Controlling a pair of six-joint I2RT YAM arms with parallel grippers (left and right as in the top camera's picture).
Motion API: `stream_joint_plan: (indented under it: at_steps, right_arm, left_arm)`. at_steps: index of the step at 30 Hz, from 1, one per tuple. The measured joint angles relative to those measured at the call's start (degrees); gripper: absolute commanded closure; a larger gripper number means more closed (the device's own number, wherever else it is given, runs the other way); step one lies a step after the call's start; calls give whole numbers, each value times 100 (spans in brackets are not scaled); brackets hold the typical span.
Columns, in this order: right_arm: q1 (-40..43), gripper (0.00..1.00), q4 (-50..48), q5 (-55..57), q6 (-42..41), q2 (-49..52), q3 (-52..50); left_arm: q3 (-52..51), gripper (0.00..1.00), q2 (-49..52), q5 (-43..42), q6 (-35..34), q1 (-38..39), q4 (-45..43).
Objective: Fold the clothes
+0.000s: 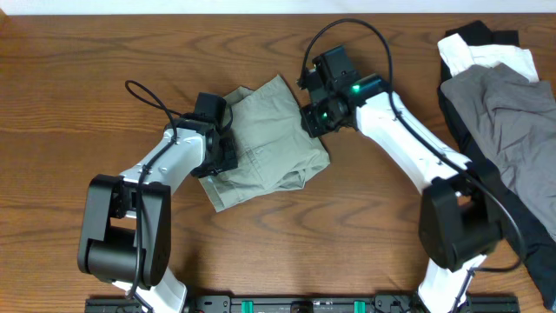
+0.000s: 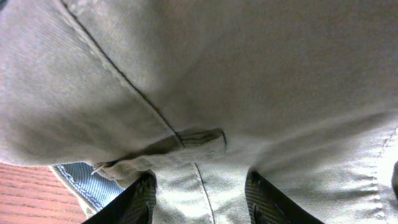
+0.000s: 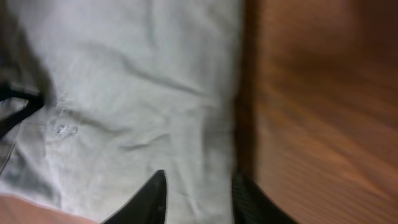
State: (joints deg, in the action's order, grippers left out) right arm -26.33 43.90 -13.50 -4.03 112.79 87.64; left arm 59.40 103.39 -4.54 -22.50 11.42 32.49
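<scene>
Shorts [image 1: 269,143] lie in the middle of the table [image 1: 78,52], doubled into a small, somewhat uneven packet, so most of the folding seems done and perhaps one last fold or some smoothing is left. The left gripper [image 2: 200,196] rests part open on the cloth at their left edge and the right gripper [image 3: 198,194] moves above their right edge, part open and empty.

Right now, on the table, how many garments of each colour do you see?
khaki-green shorts: 1
grey garment: 1
white garment: 1
black garment: 1, as far as the pile at the right edge shows
Total: 4
</scene>
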Motion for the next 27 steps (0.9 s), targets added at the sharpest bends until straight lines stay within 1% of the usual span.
stream_joint_plan:
  at_steps: [3, 5, 10, 16, 18, 19, 21, 25, 27]
  right_arm:
    - [-17, 79, 4, -256, 48, 361, 4]
    - [-17, 85, 15, -343, 79, 603, 7]
    - [-15, 91, 269, -372, 96, 1130, 31]
    - [-15, 86, 479, -140, 37, 1169, 155]
    - [-13, 84, 461, -109, 11, 1169, 160]
    - [-13, 81, 455, -103, -4, 1169, 166]
    - [-13, 78, 457, -85, -46, 1169, 190]
    - [-9, 76, 476, 153, -52, 1167, 278]
    - [26, 76, 511, 376, -83, 1163, 369]
  left_arm:
    - [26, 51, 20, 0, 2, 0, 35]
    - [35, 51, 26, 0, 2, 0, 48]
    - [46, 51, 33, 2, 4, 0, 125]
    - [72, 51, 68, 146, 4, 4, 468]
    - [74, 51, 81, 157, 0, 4, 487]
    - [74, 51, 81, 157, 0, 4, 487]
    - [74, 56, 81, 153, -4, 4, 487]
    - [74, 60, 81, 155, -4, 4, 540]
    - [85, 61, 76, 151, -7, 4, 619]
